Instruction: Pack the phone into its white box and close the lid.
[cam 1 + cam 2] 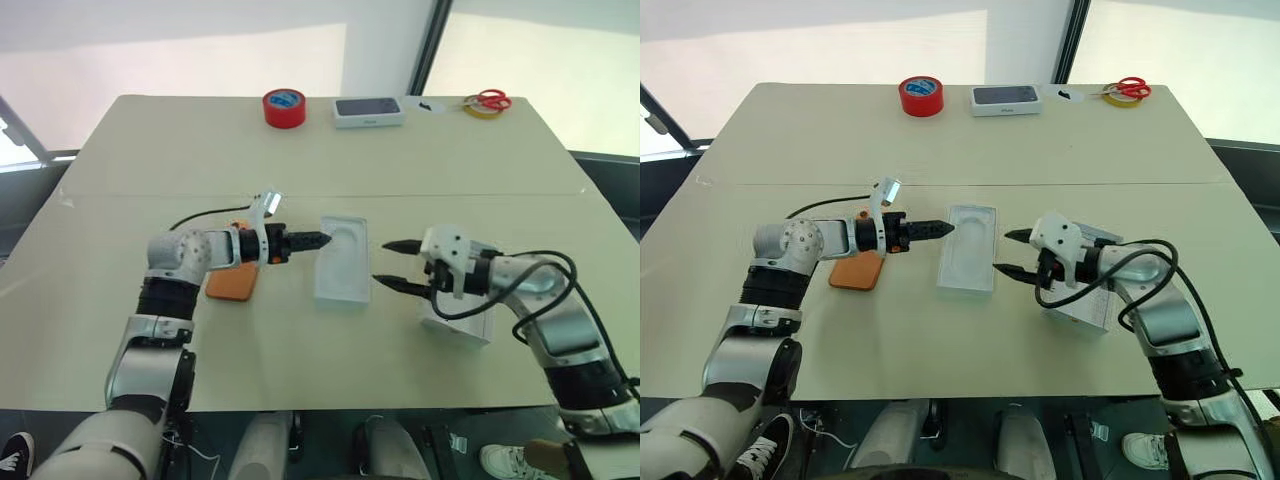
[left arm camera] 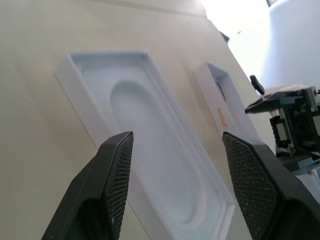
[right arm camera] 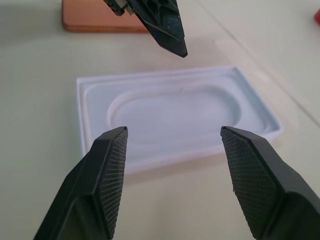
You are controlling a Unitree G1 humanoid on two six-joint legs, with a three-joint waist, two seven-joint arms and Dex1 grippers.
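On the beige surface [image 1: 300,150], the orange phone [image 1: 232,284] lies flat beneath the left arm. The left gripper [image 1: 322,240] hovers empty, fingers parted, beside a white box half with oval recess [image 1: 341,258]. Right of it, the right gripper [image 1: 393,265] gapes empty before the white box [image 1: 462,328].

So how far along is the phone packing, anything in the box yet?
Not yet. The phone lies on the table by the left arm, unpacked. Between the open, empty left gripper and right gripper sits the white box half with the oval recess. White box parts lie under the right arm; tray and lid cannot be told apart. Packing and closing remain.
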